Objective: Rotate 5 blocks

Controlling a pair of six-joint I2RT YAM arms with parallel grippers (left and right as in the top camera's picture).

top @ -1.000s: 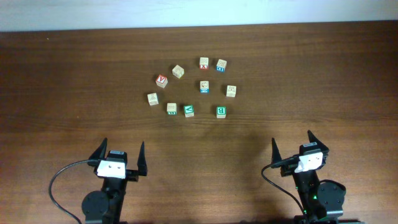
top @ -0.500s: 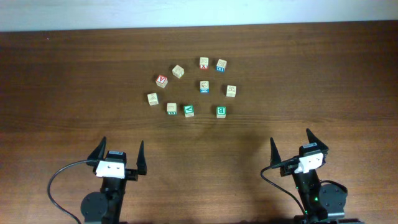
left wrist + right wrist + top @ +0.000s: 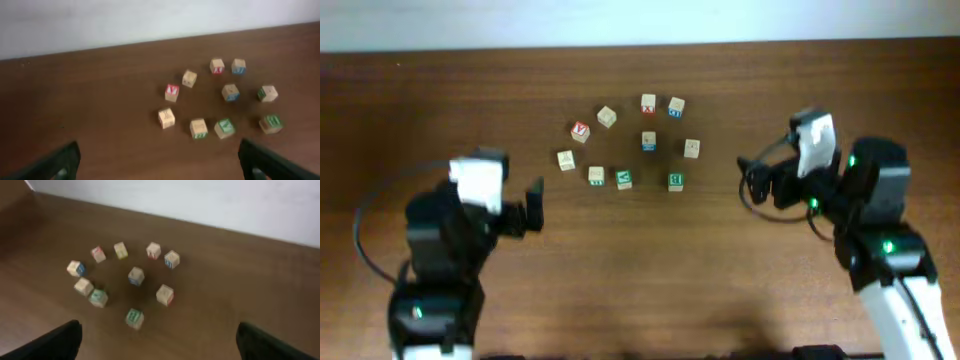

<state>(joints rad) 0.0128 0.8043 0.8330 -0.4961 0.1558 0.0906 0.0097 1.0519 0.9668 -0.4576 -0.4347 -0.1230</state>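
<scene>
Though focus is soft, pale-wood blocks (image 3: 623,179), green, blue, red prints

Blocks (image 3: 648,141) stand apart from one another, table (image 3: 640,260) wood showing between them.

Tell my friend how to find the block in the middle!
On the brown table, small wooden blocks form a loose ring. One block sits inside that ring, with blue print on it. It is the only one surrounded by the others.
</scene>
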